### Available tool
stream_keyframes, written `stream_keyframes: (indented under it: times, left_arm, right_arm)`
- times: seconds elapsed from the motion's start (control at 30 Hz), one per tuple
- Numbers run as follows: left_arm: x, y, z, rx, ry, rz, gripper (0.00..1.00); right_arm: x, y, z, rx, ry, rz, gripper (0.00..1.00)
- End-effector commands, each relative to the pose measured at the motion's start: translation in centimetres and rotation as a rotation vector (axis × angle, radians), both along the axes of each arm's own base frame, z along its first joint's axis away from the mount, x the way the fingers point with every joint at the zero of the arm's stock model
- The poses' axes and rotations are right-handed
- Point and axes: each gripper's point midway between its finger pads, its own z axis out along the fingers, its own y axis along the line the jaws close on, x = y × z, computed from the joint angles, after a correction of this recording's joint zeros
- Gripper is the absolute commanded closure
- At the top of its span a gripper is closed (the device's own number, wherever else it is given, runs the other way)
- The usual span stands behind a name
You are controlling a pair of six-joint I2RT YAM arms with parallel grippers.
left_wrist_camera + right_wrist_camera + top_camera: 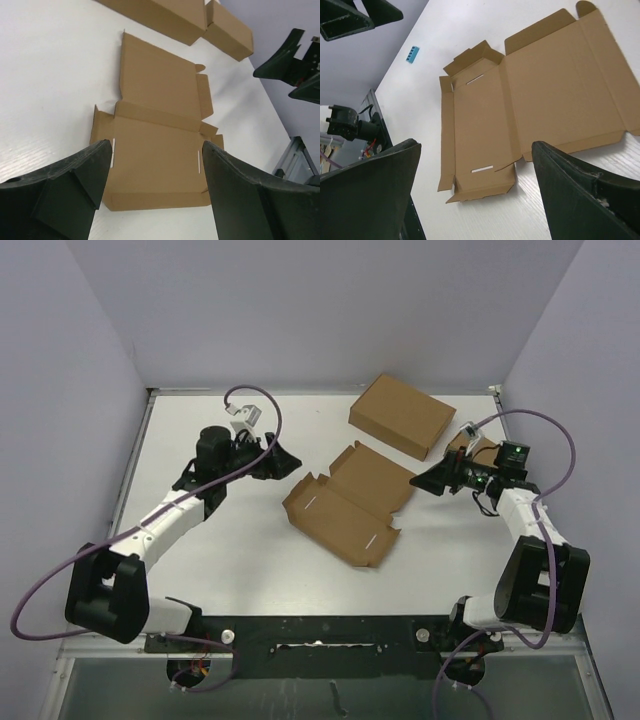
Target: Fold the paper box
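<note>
The paper box (345, 505) lies unfolded and flat in the middle of the table, lid panel toward the back right, with two white slots in its base panel. My left gripper (283, 461) hovers just left of it, open, with nothing between its fingers. From the left wrist, the paper box (157, 145) shows beyond the open left gripper (156, 167). My right gripper (425, 480) stands open by the box's right corner. From the right wrist, the paper box (520, 100) spreads past the open, empty right gripper (475, 165), its side flaps slightly raised.
A larger closed brown box (402, 415) sits at the back right. A smaller narrow brown box (230, 30) lies next to it, behind the right arm. A small blue block (412, 54) rests on the table near the left side wall. Purple walls enclose the table.
</note>
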Motion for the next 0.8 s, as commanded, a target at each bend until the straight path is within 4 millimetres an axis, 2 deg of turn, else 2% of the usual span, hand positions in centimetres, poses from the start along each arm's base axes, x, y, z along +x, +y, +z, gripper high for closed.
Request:
stream_keyframes:
  times: [0.0, 0.1, 0.2, 0.3, 0.43, 0.57, 0.7, 0.77]
  left_arm:
    - [0.1, -1.4, 2.0, -0.091, -0.088, -0.092, 0.28]
    - [0.8, -0.7, 1.8, -0.184, -0.086, -0.078, 0.28]
    - [2.1, 0.4, 1.6, -0.263, -0.010, -0.082, 0.30]
    - [2.6, 0.1, 0.6, -0.185, 0.069, -0.106, 0.34]
    - [2.1, -0.2, -0.3, -0.052, 0.049, -0.104, 0.34]
    - [1.2, 0.5, -0.9, -0.057, 0.023, -0.036, 0.34]
    - [1.3, 1.6, -1.4, -0.049, -0.034, 0.023, 0.33]
    - [1.3, 1.5, -2.1, -0.028, -0.029, -0.004, 0.33]
  right_arm:
    - [0.6, -1.5, 2.2, 0.006, -0.087, -0.017, 0.02]
    - [0.6, -2.0, 2.6, -0.022, -0.115, -0.028, 0.02]
    - [0.6, -2.1, 2.5, -0.041, -0.128, -0.037, 0.02]
    - [0.7, -2.2, 2.3, -0.035, -0.116, -0.037, 0.02]
    - [0.6, -2.0, 2.8, -0.021, -0.109, -0.022, 0.02]
    - [0.6, -2.2, 2.9, -0.031, -0.127, -0.021, 0.02]
    - [0.4, -3.3, 2.8, -0.020, -0.136, -0.033, 0.02]
    - [0.5, -3.7, 2.8, -0.015, -0.137, -0.042, 0.02]
